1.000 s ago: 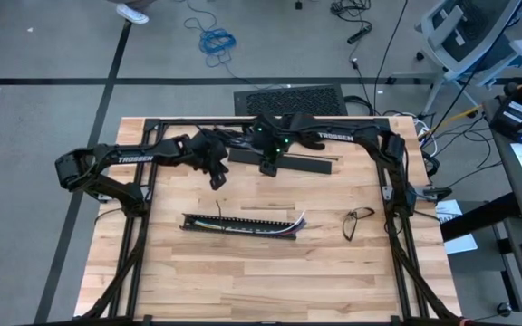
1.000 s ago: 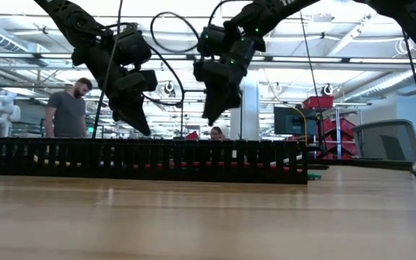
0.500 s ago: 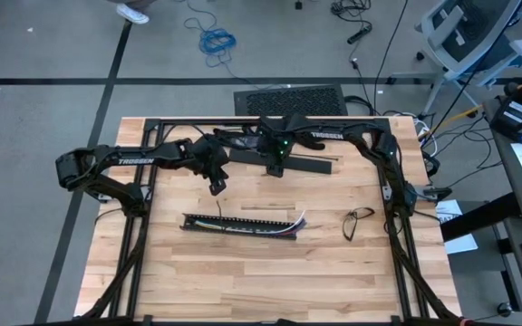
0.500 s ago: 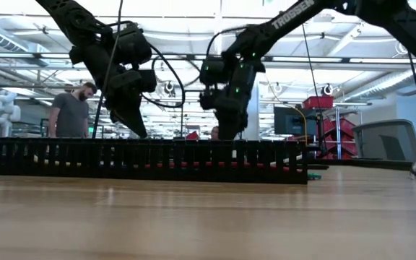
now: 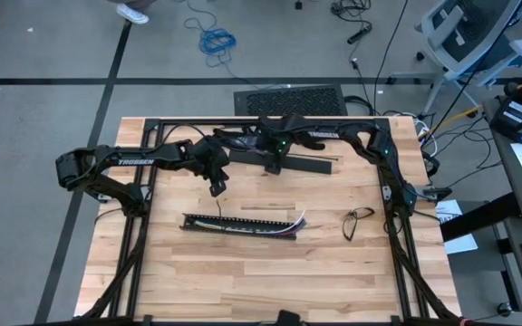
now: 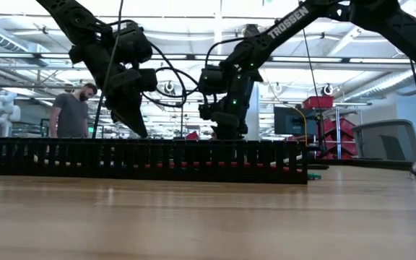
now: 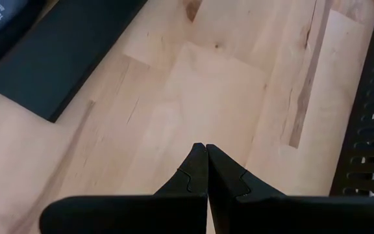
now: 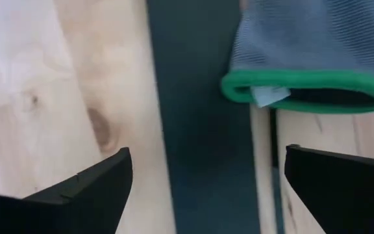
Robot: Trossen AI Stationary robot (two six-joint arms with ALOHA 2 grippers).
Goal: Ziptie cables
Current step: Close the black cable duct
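A: What's on the wooden worktop [image 5: 243,272]?
B: A black slotted duct [image 5: 239,224], with the cables [image 5: 288,223] lying along most of it and sticking out at one end.
A: And the pincers?
B: Both well behind the duct. The left pincer [image 5: 216,188] is pressed together and empty; the right pincer [image 5: 272,168] is spread wide over a flat black strip [image 5: 302,164], beside a green-cuffed glove [image 8: 317,45].

In the low view the right gripper [image 6: 221,135] dips behind the black duct [image 6: 143,160], fingertips hidden. The cables [image 5: 293,220] are white from overhead, with blue and purple strands.
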